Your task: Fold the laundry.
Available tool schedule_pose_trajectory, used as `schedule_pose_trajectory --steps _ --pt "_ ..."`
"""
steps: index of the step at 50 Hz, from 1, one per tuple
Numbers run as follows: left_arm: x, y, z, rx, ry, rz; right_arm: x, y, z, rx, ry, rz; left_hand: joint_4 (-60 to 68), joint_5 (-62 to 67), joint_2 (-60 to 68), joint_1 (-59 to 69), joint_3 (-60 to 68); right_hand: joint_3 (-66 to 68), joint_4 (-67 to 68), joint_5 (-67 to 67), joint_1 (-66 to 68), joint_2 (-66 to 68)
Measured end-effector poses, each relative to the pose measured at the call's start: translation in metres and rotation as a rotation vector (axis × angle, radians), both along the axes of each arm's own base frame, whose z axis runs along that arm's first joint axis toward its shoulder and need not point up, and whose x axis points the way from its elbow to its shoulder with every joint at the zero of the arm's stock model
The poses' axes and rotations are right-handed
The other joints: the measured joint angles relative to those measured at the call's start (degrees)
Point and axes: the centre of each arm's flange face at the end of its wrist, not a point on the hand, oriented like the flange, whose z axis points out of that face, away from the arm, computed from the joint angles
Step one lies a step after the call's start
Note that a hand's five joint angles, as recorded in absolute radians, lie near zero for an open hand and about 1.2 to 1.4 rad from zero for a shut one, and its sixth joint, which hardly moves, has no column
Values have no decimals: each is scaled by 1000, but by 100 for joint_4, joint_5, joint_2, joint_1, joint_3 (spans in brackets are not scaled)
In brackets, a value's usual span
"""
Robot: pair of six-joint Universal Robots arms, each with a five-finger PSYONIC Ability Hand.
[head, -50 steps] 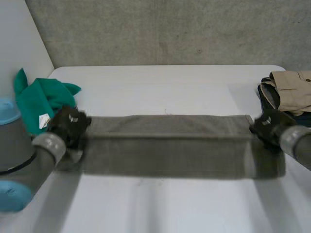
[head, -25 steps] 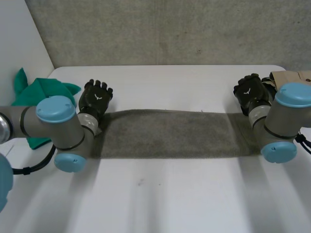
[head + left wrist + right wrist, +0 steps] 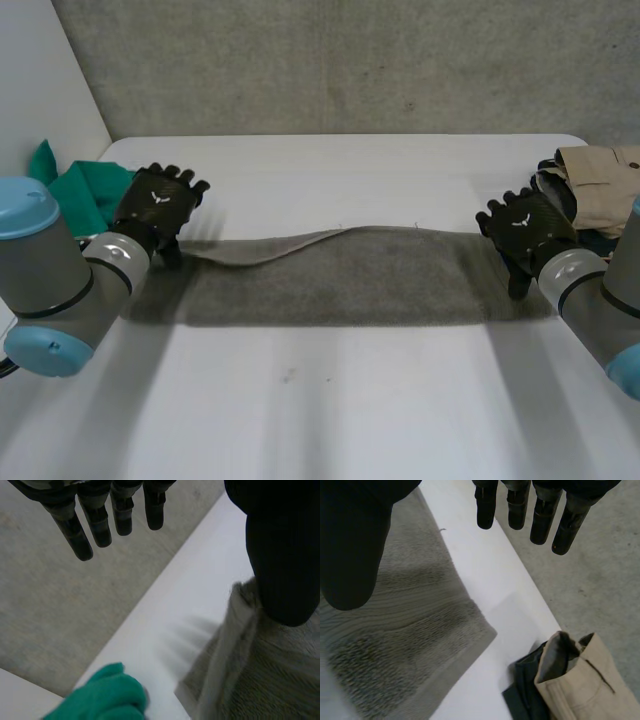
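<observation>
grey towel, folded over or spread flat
Folded: the grey towel lies as a narrow strip, with an upper layer's edge raised near the left hand.

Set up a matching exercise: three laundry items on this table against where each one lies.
Things:
1. long grey terry towel
2. crumpled green cloth
3. beige fabric garment

Places:
A. by the right robot hand, at the right edge of the white table
B. spread across the table's middle
C. beside the left robot hand, at the left edge

Pairs: 1-B, 2-C, 3-A.
</observation>
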Motion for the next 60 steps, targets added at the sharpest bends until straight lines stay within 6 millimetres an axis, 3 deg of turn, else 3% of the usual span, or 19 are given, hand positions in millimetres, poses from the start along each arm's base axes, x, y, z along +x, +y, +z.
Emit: schedule_pose_trajectory --steps 5,11,19,24,31,43,52,54,56,57,60 --pt "2 -10 -13 32 -13 6 0 2 -3 11 3 4 0 -2 0 0 0 0 0 0 0 0" --pt "-1 -36 -27 4 -47 19 0 3 -4 11 6 3 0 -1 0 0 0 0 0 0 0 0" --pt "1 -92 -28 -180 -70 147 0 6 -8 24 8 -1 0 0 0 0 0 0 0 0 0 0" --pt "3 -102 -27 -232 -59 210 -2 8 -11 39 10 -4 0 -2 0 0 0 0 0 0 0 0" --pt "2 -82 -29 -203 -60 193 -8 11 -7 49 5 -23 0 0 -1 0 0 0 0 0 0 0" --pt "6 -16 -11 -106 -7 112 -37 8 -7 231 -108 -78 0 -2 0 0 0 36 15 10 11 21" --pt "5 8 -2 -59 102 76 -48 -10 -33 288 -138 -87 0 -1 0 0 0 874 750 676 651 759" --pt "5 10 -1 -53 116 75 -50 -16 -41 290 -134 -92 0 -1 0 0 0 2701 2564 2432 2378 2650" --pt "5 11 -1 -50 122 74 -52 -21 -45 285 -133 -99 0 0 0 0 0 2701 2564 2432 2378 2650" --pt "5 11 -1 -47 124 75 -54 -24 -47 280 -133 -106 0 0 0 0 0 4890 4760 4586 4126 4903" --pt "5 11 -2 -45 125 76 -61 -31 -49 263 -133 -128 0 -2 0 0 0 5541 5428 5198 4406 5469"
